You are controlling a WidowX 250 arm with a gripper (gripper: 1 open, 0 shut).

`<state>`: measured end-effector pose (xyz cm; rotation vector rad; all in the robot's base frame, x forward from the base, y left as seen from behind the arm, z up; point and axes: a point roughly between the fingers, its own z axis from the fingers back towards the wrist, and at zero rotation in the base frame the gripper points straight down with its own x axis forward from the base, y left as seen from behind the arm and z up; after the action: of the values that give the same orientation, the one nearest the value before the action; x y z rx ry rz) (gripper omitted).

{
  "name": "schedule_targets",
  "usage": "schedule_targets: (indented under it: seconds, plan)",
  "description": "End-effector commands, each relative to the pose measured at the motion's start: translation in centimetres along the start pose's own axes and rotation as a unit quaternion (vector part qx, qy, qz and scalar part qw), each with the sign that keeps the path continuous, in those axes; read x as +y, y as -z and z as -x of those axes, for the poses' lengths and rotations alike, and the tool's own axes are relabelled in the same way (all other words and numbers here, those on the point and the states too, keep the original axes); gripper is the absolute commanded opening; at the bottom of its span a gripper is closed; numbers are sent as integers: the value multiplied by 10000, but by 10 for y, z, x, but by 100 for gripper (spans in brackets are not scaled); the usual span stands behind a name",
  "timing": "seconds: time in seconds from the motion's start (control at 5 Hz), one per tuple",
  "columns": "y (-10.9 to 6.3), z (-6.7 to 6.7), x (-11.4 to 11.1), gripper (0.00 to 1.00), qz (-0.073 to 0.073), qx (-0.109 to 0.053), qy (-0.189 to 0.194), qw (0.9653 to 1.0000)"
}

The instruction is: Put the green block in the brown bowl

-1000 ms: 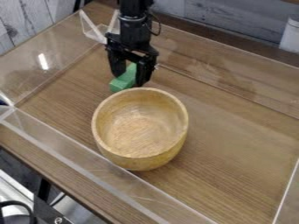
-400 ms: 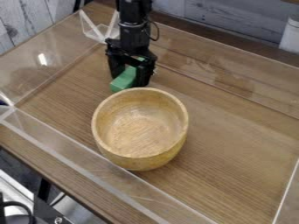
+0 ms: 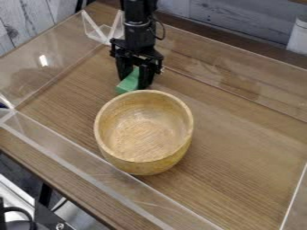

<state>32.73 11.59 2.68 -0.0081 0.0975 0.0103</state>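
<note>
The green block (image 3: 126, 84) lies on the wooden table just behind the brown bowl (image 3: 144, 130), close to its far rim. My black gripper (image 3: 135, 79) reaches straight down over the block with its fingers drawn in around it, shut on the block. Only the lower left part of the block shows; the rest is hidden behind the fingers. The bowl sits in the middle of the table with nothing inside it.
A clear plastic wall (image 3: 72, 148) rings the wooden table (image 3: 240, 135), with its near edge in front of the bowl. Grey planks run along the back right.
The gripper's fingers have drawn together on the green block; a second ago they stood wide on either side of it. The bowl has not moved.
</note>
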Motion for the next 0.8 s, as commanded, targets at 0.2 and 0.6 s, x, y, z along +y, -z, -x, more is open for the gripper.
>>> schedule_targets:
  seconds: [0.2, 0.6]
  plan:
    - [-51, -9, -2, 0, 11, -593, 9, 9982]
    - [-58, -12, -3, 0, 31, -712, 3, 9975]
